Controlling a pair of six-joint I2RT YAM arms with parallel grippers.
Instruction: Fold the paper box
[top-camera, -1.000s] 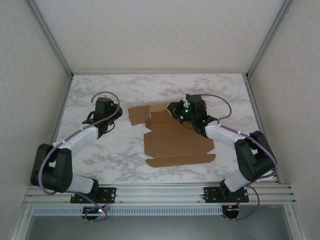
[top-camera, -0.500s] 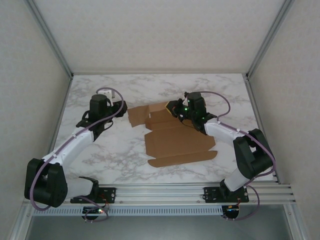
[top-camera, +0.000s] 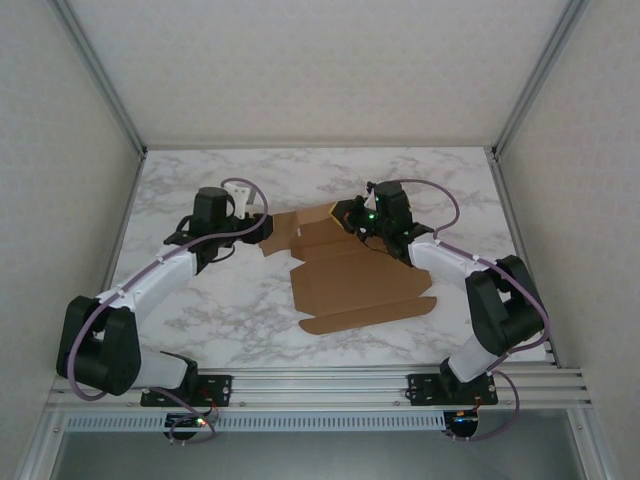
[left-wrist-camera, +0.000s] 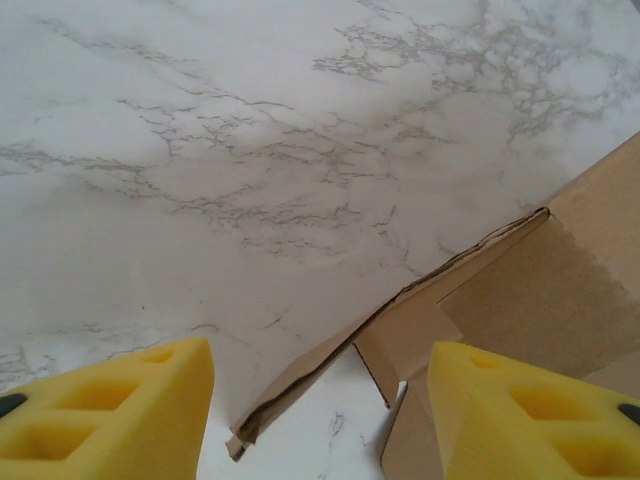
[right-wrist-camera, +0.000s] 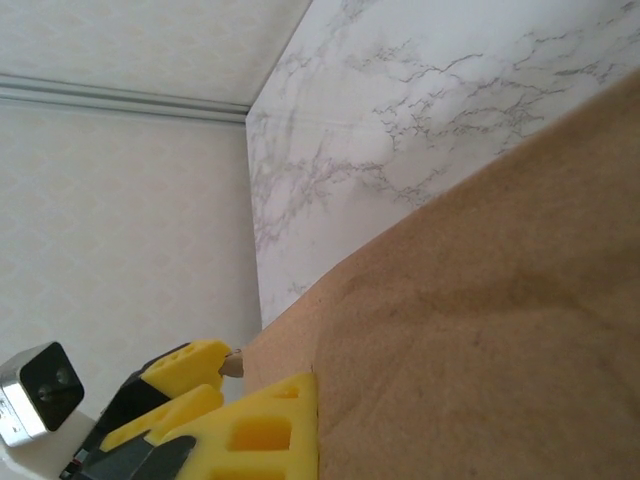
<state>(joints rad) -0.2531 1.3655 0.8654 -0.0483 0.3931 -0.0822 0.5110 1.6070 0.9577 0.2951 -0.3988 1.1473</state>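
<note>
Now, right claw (top-camera: 346, 217) tight on paper box (top-camera: 355, 285) flap; left claw (left-wrist-camera: 320, 385) agape beside its edge.

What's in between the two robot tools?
Far flaps of the flat brown cardboard paper box lie between the left tool and right tool, seen from the top camera.

A robotics lab test cell: a marble-patterned bench (top-camera: 200, 300) is boxed in by plain pale panels (top-camera: 320, 60) set in aluminium frame posts (top-camera: 100, 75), with the left arm (top-camera: 150, 285) and right arm (top-camera: 470, 275) bolted to an aluminium rail (top-camera: 320, 385) along its near edge
</note>
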